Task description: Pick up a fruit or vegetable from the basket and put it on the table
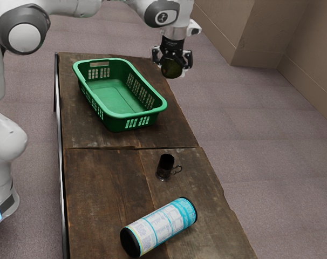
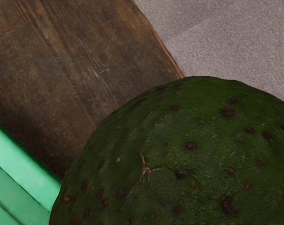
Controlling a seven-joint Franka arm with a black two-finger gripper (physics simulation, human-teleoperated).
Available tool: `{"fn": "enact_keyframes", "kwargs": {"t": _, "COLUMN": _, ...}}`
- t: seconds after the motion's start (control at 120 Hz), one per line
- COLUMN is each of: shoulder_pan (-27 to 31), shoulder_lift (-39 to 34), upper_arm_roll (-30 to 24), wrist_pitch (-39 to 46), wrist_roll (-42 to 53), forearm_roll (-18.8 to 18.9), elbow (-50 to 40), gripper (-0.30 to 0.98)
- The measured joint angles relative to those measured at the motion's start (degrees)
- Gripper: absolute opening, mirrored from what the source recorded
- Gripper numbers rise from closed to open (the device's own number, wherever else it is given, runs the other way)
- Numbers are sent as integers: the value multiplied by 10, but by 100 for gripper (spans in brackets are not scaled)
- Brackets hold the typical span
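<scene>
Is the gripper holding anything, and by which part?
Yes, the gripper holds a dark green fruit, probably an avocado, by two opposite sides, its underside hanging free.

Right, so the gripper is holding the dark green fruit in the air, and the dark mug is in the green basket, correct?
Not the mug: it is on the table, outside the basket, as the exterior view shows. The gripper does hold the fruit in the air.
</scene>
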Motion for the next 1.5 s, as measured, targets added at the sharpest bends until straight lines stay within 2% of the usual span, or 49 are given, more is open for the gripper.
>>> {"fn": "enact_keyframes", "kwargs": {"t": 0.092, "shoulder_pan": -8, "shoulder_lift": 79, "upper_arm_roll": -1, "wrist_pitch": 39, "wrist_roll": -2, "forearm_roll": 34, "elbow": 52, "gripper": -1}}
{"fn": "enact_keyframes", "kwargs": {"t": 0.142, "shoulder_pan": -9, "shoulder_lift": 115, "upper_arm_roll": 20, "wrist_pitch": 56, "wrist_roll": -3, "forearm_roll": 46, "elbow": 65, "gripper": 9}}
{"fn": "enact_keyframes", "kwargs": {"t": 0.233, "shoulder_pan": -9, "shoulder_lift": 151, "upper_arm_roll": 57, "wrist_pitch": 81, "wrist_roll": -5, "forearm_roll": 54, "elbow": 72, "gripper": 15}}
{"fn": "enact_keyframes", "kwargs": {"t": 0.367, "shoulder_pan": -17, "shoulder_lift": 175, "upper_arm_roll": 100, "wrist_pitch": 102, "wrist_roll": -6, "forearm_roll": 54, "elbow": 69, "gripper": 13}}
{"fn": "enact_keyframes", "kwargs": {"t": 0.467, "shoulder_pan": -56, "shoulder_lift": 186, "upper_arm_roll": 166, "wrist_pitch": 111, "wrist_roll": -8, "forearm_roll": 39, "elbow": 68, "gripper": 13}}
{"fn": "enact_keyframes", "kwargs": {"t": 0.583, "shoulder_pan": -69, "shoulder_lift": 196, "upper_arm_roll": 201, "wrist_pitch": 117, "wrist_roll": -9, "forearm_roll": 24, "elbow": 67, "gripper": 13}}
{"fn": "enact_keyframes", "kwargs": {"t": 0.683, "shoulder_pan": -71, "shoulder_lift": 206, "upper_arm_roll": 209, "wrist_pitch": 120, "wrist_roll": -10, "forearm_roll": 18, "elbow": 67, "gripper": 15}}
{"fn": "enact_keyframes", "kwargs": {"t": 0.758, "shoulder_pan": -74, "shoulder_lift": 209, "upper_arm_roll": 211, "wrist_pitch": 123, "wrist_roll": -7, "forearm_roll": 8, "elbow": 67, "gripper": 38}}
{"fn": "enact_keyframes", "kwargs": {"t": 0.817, "shoulder_pan": -75, "shoulder_lift": 209, "upper_arm_roll": 212, "wrist_pitch": 125, "wrist_roll": -3, "forearm_roll": -1, "elbow": 67, "gripper": 47}}
{"fn": "enact_keyframes", "kwargs": {"t": 1.175, "shoulder_pan": -78, "shoulder_lift": 205, "upper_arm_roll": 217, "wrist_pitch": 127, "wrist_roll": 17, "forearm_roll": -17, "elbow": 68, "gripper": 49}}
{"fn": "enact_keyframes", "kwargs": {"t": 1.325, "shoulder_pan": -100, "shoulder_lift": 203, "upper_arm_roll": 242, "wrist_pitch": 114, "wrist_roll": 22, "forearm_roll": -18, "elbow": 77, "gripper": 60}}
{"fn": "enact_keyframes", "kwargs": {"t": 1.45, "shoulder_pan": -110, "shoulder_lift": 203, "upper_arm_roll": 248, "wrist_pitch": 104, "wrist_roll": 26, "forearm_roll": -19, "elbow": 86, "gripper": 64}}
{"fn": "enact_keyframes", "kwargs": {"t": 1.5, "shoulder_pan": -111, "shoulder_lift": 189, "upper_arm_roll": 248, "wrist_pitch": 75, "wrist_roll": 28, "forearm_roll": -18, "elbow": 112, "gripper": 65}}
